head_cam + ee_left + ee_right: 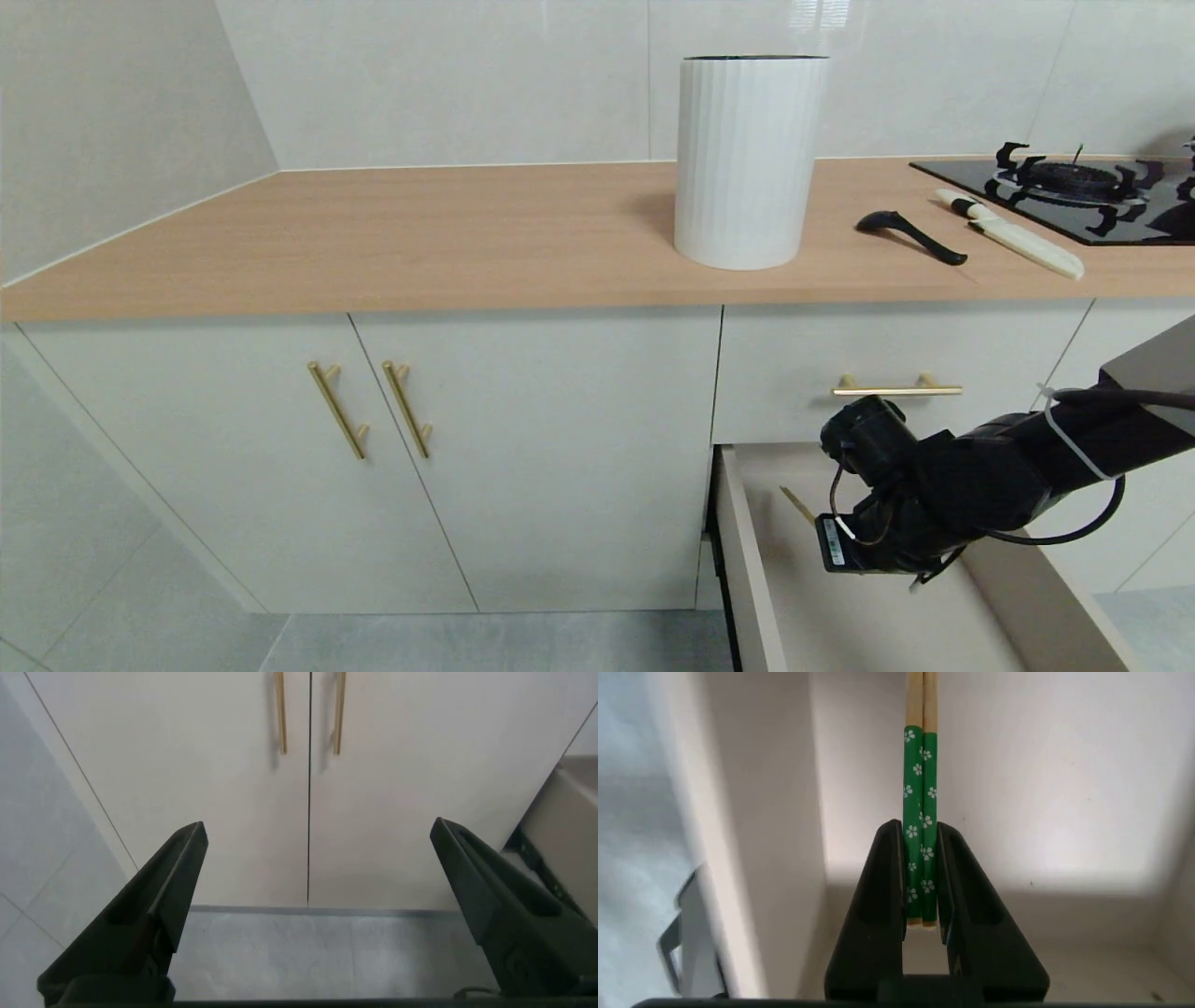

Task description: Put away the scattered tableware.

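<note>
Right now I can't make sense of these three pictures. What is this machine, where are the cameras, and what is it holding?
This is a two-armed robot tidying a kitchen. The wide picture comes from a camera on its head; the other two sit on its wrists, looking along each claw. The right gripper pinches a pair of chopsticks with green flowered bands over an open drawer. The left gripper is open and empty, facing cabinet doors. On the countertop lie a black utensil and a pale knife, beside a tall white container and a stove.
</note>
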You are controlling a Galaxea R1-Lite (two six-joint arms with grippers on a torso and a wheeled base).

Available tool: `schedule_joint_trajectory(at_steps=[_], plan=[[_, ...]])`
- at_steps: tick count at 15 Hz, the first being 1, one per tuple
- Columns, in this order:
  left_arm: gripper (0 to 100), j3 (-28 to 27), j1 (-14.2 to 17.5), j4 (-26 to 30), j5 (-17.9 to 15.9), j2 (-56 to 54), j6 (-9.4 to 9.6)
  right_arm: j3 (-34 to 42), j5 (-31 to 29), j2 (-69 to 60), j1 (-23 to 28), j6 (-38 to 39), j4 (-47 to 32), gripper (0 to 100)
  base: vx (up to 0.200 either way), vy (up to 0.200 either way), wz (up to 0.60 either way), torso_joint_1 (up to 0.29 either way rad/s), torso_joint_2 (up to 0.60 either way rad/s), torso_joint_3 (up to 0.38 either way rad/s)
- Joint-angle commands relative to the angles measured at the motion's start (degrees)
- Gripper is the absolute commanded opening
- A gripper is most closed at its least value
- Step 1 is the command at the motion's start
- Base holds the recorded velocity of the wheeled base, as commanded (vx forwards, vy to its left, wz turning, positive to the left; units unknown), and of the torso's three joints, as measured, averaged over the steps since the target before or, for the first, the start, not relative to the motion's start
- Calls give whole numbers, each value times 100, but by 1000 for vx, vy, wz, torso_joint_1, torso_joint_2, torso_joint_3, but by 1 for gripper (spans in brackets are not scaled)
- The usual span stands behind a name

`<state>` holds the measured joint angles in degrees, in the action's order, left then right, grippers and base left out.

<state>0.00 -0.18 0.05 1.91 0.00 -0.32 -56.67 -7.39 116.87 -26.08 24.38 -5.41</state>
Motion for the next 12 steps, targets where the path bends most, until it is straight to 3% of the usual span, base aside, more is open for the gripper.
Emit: schedule_joint_trajectory(at_steps=[1,5,8,12], plan=[[100,0,1,-5,2,9,-3,7,0,2,-3,-4,40,0,0,0,0,-115,466,339],[100,0,1,-5,2,9,-3,376,-17,266,-3,-399,805,0,0,0,0,-70,349,261],[100,0,1,-5,2,9,-3,649,-61,767,-3,-592,1868,0,0,0,0,-16,57,28],[100,0,1,-5,2,9,5,649,-369,1119,-3,-610,2115,0,0,0,0,0,0,0]])
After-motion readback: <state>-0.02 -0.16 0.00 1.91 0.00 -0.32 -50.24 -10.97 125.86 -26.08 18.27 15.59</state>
